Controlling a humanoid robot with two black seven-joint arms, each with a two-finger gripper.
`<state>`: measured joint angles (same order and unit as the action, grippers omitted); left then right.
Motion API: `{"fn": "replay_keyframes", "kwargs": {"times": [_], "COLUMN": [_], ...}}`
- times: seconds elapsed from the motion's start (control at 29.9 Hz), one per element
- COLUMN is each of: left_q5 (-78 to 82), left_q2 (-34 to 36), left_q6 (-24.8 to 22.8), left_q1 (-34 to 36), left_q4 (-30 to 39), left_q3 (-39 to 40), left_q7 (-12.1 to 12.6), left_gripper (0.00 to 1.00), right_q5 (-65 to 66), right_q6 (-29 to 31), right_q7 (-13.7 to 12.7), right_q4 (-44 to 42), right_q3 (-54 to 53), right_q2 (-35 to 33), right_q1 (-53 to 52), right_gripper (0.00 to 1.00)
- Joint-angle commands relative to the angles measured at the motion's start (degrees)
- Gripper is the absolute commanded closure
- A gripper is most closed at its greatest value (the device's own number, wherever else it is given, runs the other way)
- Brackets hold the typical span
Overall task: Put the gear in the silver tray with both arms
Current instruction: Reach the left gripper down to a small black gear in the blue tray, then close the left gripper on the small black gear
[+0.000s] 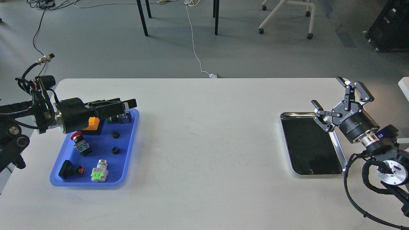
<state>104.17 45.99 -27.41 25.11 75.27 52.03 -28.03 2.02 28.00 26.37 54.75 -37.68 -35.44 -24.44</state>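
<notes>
Gears (116,135), two small black ones, lie in the blue tray (129,153) among push-button switches (81,144), under the left gripper (129,104), whose spread I cannot tell. Right gripper (329,95) hangs spread wide over the silver tray (339,150).

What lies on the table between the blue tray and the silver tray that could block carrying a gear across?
Nothing visible. The white table between the blue tray and the silver tray looks bare. The right gripper, open, hovers over the silver tray's far right corner.
</notes>
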Motion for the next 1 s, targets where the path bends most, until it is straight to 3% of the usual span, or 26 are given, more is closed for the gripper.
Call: {"fn": "replay_keyframes", "kwargs": {"times": [0.0,0.03,0.07,0.17,0.27,0.4,0.57,0.97], "left_q5": [9.47,9.47,20.83,20.83,20.83,20.83,20.83,20.83], "left_q2": [1.03,1.03,1.55,1.73,0.77,-1.96,-2.31,-4.42], "left_q6": [2.37,2.37,8.72,9.75,10.1,12.64,13.53,13.79], "left_q1": [0.12,0.12,3.6,7.66,11.18,14.0,14.0,13.48], "left_q4": [0.32,0.32,-0.12,-1.43,-6.43,-12.94,-14.89,-18.75], "left_q3": [-1.58,-1.58,-9.24,-15.71,-20.64,-25.04,-26.81,-26.89], "left_q7": [0.03,0.03,0.03,0.03,0.03,0.03,0.03,0.03], "left_gripper": [0.04,0.04,0.05,0.09,0.18,0.21,0.36,0.36], "right_q5": [0.0,0.0,0.0,0.0,0.0,0.0,0.0,0.0], "right_q6": [0.0,0.0,0.0,0.0,0.0,0.0,0.0,0.0], "right_q7": [0.0,0.0,0.0,0.0,0.0,0.0,0.0,0.0], "right_q4": [-0.08,-0.08,-0.08,-0.08,-0.08,-0.08,-0.08,-0.08], "right_q3": [-0.02,-0.02,-0.02,-0.02,-0.02,-0.02,-0.28,-0.37], "right_q2": [0.02,0.02,0.02,0.02,0.02,-0.16,-1.04,-1.04], "right_q1": [0.0,0.0,0.0,0.0,0.0,0.0,0.09,0.09], "right_gripper": [0.0,0.0,0.0,0.0,0.0,0.0,0.0,0.0]}}
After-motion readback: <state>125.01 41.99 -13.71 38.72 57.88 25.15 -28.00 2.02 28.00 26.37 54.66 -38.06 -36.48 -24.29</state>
